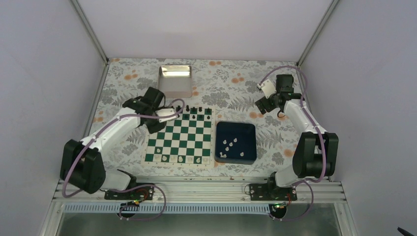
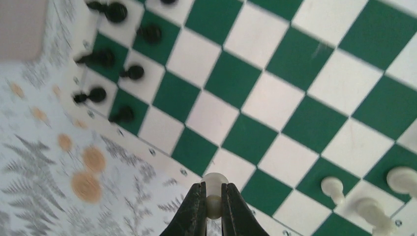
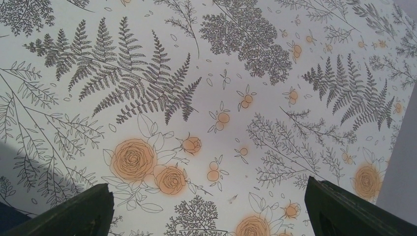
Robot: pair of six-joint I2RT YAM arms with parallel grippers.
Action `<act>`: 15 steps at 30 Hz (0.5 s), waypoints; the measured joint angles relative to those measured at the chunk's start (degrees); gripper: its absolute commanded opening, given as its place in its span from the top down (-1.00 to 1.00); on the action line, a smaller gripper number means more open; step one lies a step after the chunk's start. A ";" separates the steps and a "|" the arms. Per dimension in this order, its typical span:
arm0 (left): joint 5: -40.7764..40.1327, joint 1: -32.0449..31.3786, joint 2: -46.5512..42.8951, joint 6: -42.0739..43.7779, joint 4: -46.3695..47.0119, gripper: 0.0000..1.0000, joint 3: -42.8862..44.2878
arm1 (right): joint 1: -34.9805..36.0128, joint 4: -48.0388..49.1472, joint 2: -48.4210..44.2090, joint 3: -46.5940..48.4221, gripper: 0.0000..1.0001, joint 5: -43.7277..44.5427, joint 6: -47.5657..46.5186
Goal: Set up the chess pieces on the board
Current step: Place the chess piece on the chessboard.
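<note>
Carrying one tiny cream plastic chess piece (image 2: pixel 215 183) above the left border of the flat green-and-white chessboard (image 2: pixel 275 98) — pinched in the left tool (image 2: pixel 213 202).

Grips it at the narrow neck with jaws almost closed; shows the wide round base beyond the fingertips and the small head at the fingers. Appears to lay the long axis along the fingers, head pointing back up toward the gripper — tilted rather than upright, as far as can be told. Could swivel or slip in so slight a pinch, topple on release if set down off-vertical, nudge the white pieces (image 2: pixel 334 187) already on the near rank, or land on the border instead of a square. Holds the right tool (image 3: pixel 207 183) spread wide and empty over the floral-patterned counter (image 3: pixel 221 73), apart from the dark blue square tray (image 1: pixel 235 126) of loose cream pieces.
</note>
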 measured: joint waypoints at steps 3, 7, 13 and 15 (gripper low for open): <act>0.24 3.21 -3.91 0.00 0.85 0.95 -5.77 | 0.00 -0.24 0.04 0.09 -1.00 -0.04 0.00; 0.92 5.03 -6.21 0.04 0.94 0.95 -10.80 | 0.02 -0.37 0.24 0.20 -1.00 -0.17 0.00; 1.92 5.92 -7.67 0.00 2.67 0.95 -16.04 | 0.07 -0.52 0.55 0.20 -1.00 -0.31 0.00; 2.01 6.05 -7.72 -0.04 3.45 0.95 -17.79 | 0.07 -0.59 0.74 0.20 -1.00 -0.31 0.00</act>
